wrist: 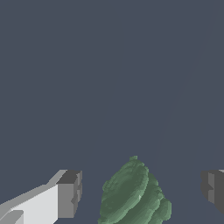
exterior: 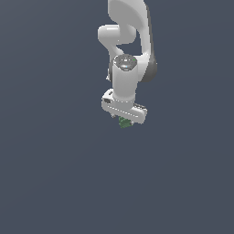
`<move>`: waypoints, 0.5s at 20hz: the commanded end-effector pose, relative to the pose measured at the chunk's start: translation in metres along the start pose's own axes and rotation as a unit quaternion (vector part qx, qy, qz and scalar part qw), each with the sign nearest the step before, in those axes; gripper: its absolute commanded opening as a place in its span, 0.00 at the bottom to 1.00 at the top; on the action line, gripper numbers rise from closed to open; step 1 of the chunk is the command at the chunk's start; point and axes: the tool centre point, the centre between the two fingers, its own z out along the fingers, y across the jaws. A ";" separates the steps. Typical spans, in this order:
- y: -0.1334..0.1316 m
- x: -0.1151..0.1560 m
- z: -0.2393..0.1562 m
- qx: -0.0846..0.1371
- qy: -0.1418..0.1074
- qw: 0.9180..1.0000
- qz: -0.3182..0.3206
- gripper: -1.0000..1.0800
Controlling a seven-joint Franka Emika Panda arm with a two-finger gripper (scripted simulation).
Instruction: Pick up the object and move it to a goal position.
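Observation:
The object (wrist: pixel 133 194) is a small dark-green ridged lump. In the wrist view it lies between my two grey fingertips (wrist: pixel 70 194), with a clear gap on each side. The gripper (wrist: pixel 142 192) is open around it and touches it on neither side. In the exterior view the white arm points straight down and the gripper (exterior: pixel 124 119) sits right over the object (exterior: pixel 124 122), of which only a green bit shows under the hand. The goal position has no visible mark.
A plain dark grey-blue surface (exterior: pixel 55 173) fills both views. No other objects, containers or edges show.

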 end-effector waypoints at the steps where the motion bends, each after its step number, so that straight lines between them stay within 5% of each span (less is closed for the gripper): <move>1: 0.000 -0.006 0.003 0.000 0.000 1.000 0.031 0.96; 10: 0.003 -0.029 0.012 -0.002 0.000 0.990 0.140 0.96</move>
